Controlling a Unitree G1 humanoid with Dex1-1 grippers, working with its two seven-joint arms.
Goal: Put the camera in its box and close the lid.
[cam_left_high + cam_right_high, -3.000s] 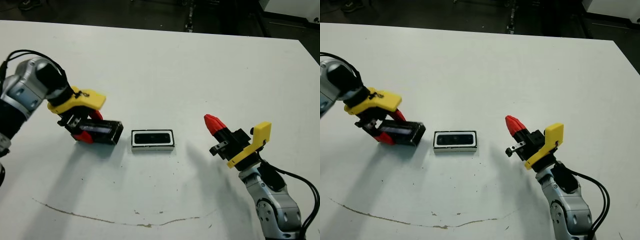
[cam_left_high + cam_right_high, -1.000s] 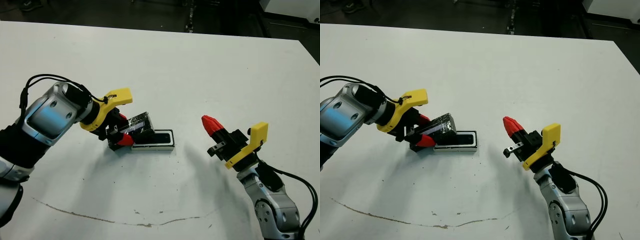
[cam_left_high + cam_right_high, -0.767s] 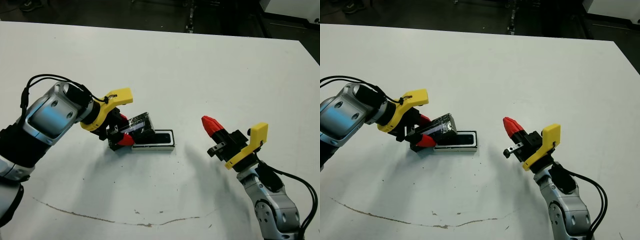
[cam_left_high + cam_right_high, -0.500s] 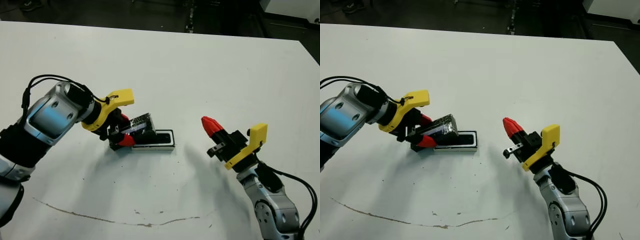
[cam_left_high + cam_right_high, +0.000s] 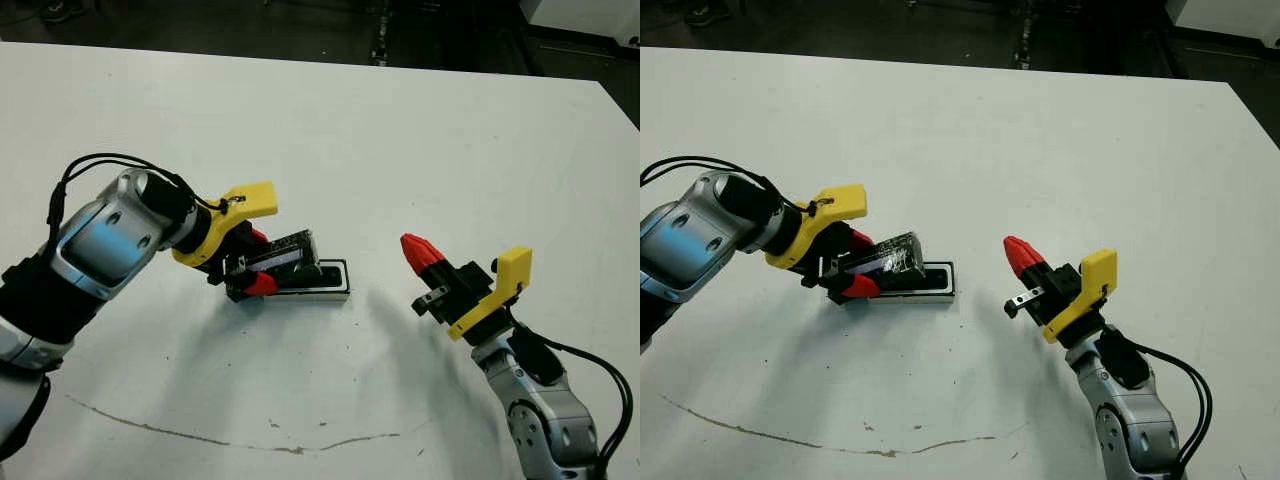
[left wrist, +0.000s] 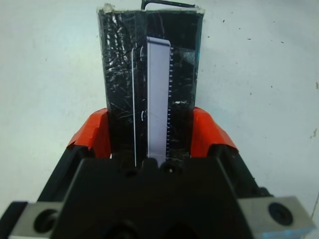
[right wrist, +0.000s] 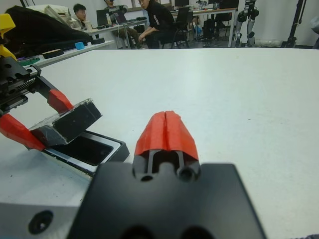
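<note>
While the left gripper (image 5: 250,272) clamps the lid (image 5: 288,255) by its two long edges, its red fingers (image 6: 94,134) pressed against either side, the cover hangs tilted over the left end of the box (image 5: 335,287), its far end raised and its near end low by the tray's left rim. Seen down the left wrist view, the lid's long axis runs straight out from the gripper, and in the head views that axis lies close to the box's own long axis, left to right across the table (image 5: 330,130). The coming move, as I judge it, turns on this: the box lies just to the right of and under the lid, so the cover must travel a little further right and level out before it can seat. This arm is plainly the nearer one; the right gripper (image 5: 418,253) stands well apart to the right, its fingers pressed together and holding nothing. Inside the tray a dark shape, presumably the camera (image 7: 82,149), lies in the recess, but the lid covers the left part of it, and whether lid and tray rim already touch cannot be made out.
</note>
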